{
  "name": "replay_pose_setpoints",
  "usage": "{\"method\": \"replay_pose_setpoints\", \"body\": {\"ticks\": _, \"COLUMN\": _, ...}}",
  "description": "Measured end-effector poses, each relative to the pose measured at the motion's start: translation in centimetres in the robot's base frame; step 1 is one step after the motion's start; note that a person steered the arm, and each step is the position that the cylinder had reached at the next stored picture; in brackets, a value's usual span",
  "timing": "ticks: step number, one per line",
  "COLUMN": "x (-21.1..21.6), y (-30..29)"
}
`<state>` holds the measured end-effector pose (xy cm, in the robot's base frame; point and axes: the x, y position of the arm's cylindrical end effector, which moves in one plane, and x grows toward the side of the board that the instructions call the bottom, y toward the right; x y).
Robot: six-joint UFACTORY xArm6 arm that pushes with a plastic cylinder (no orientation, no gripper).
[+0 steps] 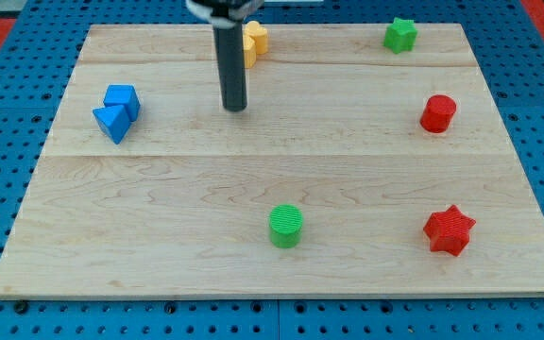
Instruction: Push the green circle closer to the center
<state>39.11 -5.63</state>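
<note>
The wooden bench (pixel 159 189) carried every block. My tip (pixel 235 108), a bare rod with no pincer to clench or release, stood well above the green circle (pixel 286 226), which lay toward the view's bottom. Two yellow blocks (pixel 256 38) sat just behind the rod; blue blocks (pixel 117 111) lay to its left.

Green circle (pixel 286 226), green star (pixel 400 34), red star (pixel 449 229), red cylinder (pixel 437 113), two blue blocks (pixel 116 112), two yellow blocks (pixel 255 38), pale wood-grain worktop (pixel 159 208), dark rod (pixel 232 66).

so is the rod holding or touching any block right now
Nothing is held. My tip rests on bare board, apart from every block; the yellow blocks sit behind the rod, the green circle far below.
</note>
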Motion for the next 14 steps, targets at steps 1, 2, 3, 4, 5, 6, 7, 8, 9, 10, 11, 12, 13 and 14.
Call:
{"method": "replay_pose_setpoints", "body": {"ticks": 1, "x": 6.9, "y": -1.4}}
{"method": "replay_pose_setpoints", "body": {"ticks": 2, "x": 11.8, "y": -2.3}}
{"method": "replay_pose_setpoints", "body": {"ticks": 3, "x": 13.5, "y": -2.4}}
{"method": "replay_pose_setpoints", "body": {"ticks": 4, "x": 15.3, "y": -1.4}}
{"method": "replay_pose_setpoints", "body": {"ticks": 5, "x": 16.3, "y": -0.1}}
{"method": "replay_pose_setpoints", "body": {"ticks": 6, "x": 17.0, "y": 0.4}}
{"method": "replay_pose_setpoints", "body": {"ticks": 7, "x": 18.0, "y": 2.8}}
{"method": "replay_pose_setpoints", "body": {"ticks": 8, "x": 18.0, "y": 4.3}}
{"method": "replay_pose_setpoints", "body": {"ticks": 9, "x": 18.0, "y": 5.9}}
{"method": "replay_pose_setpoints", "body": {"ticks": 10, "x": 18.0, "y": 5.9}}
{"method": "replay_pose_setpoints", "body": {"ticks": 11, "x": 18.0, "y": 6.4}}
{"method": "replay_pose_setpoints", "body": {"ticks": 12, "x": 16.8, "y": 8.5}}
{"method": "replay_pose_setpoints", "body": {"ticks": 13, "x": 14.9, "y": 9.6}}
{"method": "replay_pose_setpoints", "body": {"ticks": 14, "x": 13.3, "y": 10.4}}
